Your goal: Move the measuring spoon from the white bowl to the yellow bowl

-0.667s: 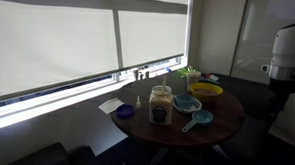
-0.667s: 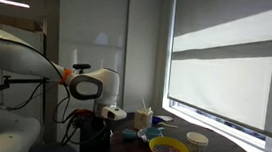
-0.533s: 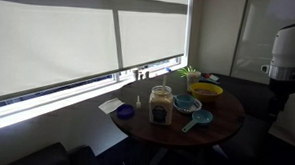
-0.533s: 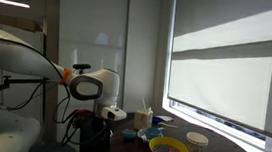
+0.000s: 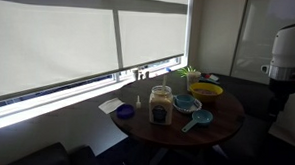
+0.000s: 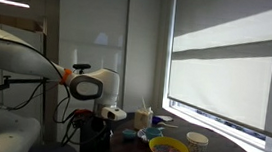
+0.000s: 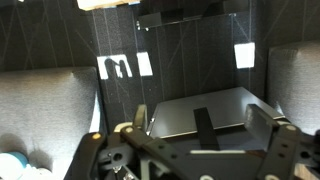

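Measuring spoon (image 5: 186,101) lay in white bowl (image 5: 186,108), at 7 o'clock of yellow bowl (image 5: 206,91) on desk (image 5: 226,116). Likely light, stiff, slick plastic; pinch across cup rim. Gripper (image 7: 203,125) gaped wide, empty, well apart.

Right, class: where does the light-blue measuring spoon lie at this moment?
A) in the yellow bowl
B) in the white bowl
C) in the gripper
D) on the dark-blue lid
B: in an exterior view the measuring spoon sits in the white bowl, beside the yellow bowl, and the wrist view shows the gripper open and holding nothing.
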`<state>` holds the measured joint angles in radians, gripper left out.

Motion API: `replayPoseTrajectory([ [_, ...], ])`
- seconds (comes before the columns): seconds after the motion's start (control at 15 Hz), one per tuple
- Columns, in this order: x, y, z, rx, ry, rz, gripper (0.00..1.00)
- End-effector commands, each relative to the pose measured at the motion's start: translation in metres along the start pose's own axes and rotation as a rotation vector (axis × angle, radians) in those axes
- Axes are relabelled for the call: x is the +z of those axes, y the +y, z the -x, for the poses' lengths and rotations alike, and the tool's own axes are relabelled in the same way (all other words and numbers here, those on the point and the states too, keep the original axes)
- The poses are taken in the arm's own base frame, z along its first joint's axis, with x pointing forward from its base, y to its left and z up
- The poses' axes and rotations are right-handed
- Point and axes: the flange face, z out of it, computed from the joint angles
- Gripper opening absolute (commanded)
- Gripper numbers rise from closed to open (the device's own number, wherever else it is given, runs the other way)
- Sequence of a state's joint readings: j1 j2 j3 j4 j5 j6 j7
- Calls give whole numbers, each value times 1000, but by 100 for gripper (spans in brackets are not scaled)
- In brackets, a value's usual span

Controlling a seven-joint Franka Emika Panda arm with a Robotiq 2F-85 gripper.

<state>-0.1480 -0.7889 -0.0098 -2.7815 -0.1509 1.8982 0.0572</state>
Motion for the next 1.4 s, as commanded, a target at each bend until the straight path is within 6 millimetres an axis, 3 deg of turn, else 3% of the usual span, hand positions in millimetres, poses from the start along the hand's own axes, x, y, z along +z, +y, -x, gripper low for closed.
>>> replayPoseTrajectory([
  [0.0, 0, 0, 0, 0, -1, 0, 100],
  [0.4, 0, 0, 0, 0, -1, 0, 100],
  [0.53, -16, 1, -4, 30, 94, 1, 100],
  [0.8, -67, 4, -17, 85, 329, 10, 100],
  [1.13, -128, -12, -42, -8, 599, -71, 100],
  [1.27, -139, -22, -46, -79, 620, -105, 100],
  [1.33, -128, -16, -38, -26, 601, -65, 100],
])
